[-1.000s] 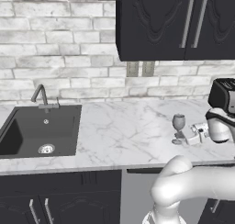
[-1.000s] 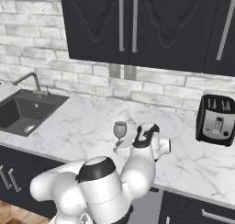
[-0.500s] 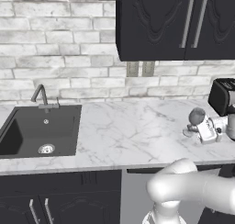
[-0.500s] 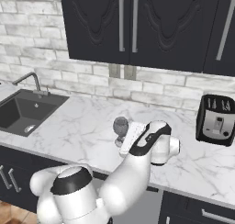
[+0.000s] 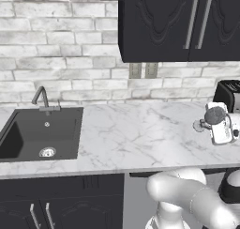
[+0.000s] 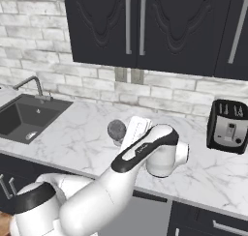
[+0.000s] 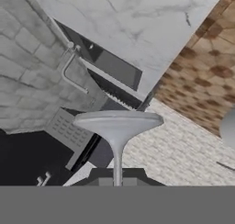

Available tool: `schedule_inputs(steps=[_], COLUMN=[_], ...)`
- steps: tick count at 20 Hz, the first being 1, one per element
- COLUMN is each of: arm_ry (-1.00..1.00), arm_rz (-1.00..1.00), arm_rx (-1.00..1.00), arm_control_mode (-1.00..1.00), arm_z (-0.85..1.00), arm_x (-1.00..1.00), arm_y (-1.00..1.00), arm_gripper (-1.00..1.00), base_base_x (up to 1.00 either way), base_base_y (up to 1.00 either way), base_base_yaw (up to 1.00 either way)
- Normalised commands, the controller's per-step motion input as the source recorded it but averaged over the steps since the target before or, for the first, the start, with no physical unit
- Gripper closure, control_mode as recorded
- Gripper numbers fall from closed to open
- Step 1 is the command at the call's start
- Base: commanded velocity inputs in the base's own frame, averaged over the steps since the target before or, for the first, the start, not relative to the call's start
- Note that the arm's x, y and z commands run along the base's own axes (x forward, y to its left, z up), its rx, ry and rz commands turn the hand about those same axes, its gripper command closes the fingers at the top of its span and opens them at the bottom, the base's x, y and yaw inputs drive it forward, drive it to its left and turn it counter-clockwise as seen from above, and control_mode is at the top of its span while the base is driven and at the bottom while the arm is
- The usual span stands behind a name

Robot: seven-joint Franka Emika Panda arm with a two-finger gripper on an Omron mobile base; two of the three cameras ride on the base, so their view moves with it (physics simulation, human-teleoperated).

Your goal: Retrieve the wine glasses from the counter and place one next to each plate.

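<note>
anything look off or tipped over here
Yes: the wine glass is off the counter and sits bowl up in the shut hand, held by its stem, foot pointing down. Nothing looks spilled or broken.

marble counter (image 5: 140, 134) lying wide open between the sink (image 5: 40, 134) and the toaster (image 6: 227, 127), faucet (image 5: 41, 97) poking up at the sink's back edge, black upper cabinets (image 6: 145, 27) hanging low over the back, toaster crowding the right end
</note>
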Motion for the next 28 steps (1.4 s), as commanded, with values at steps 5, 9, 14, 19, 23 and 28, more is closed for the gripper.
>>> schedule_inputs(steps=[5, 9, 14, 19, 23, 28], arm_ry=[0.0, 0.0, 0.01, 0.0, 0.0, 0.0], arm_rz=[0.0, 0.0, 0.0, 0.0, 0.0, 0.0], arm_rx=[-0.09, -0.07, -0.04, -0.02, 0.0, 0.0], arm_control_mode=[-1.0, -1.0, -1.0, 1.0, 1.0, 1.0], arm_z=[0.06, 0.06, 0.17, 0.09, 0.0, 0.0], arm_x=[0.0, 0.0, -0.02, -0.1, 0.0, 0.0], arm_y=[0.76, 0.58, 0.44, 0.26, 0.0, 0.0], arm_gripper=[1.0, 1.0, 1.0, 1.0, 1.0, 1.0], base_base_x=[0.0, 0.0, 0.0, -0.19, -0.59, -0.68], base_base_y=[0.0, 0.0, 0.0, 0.2, 0.64, 0.91], base_base_yaw=[0.0, 0.0, 0.0, 0.01, 0.09, 0.16])
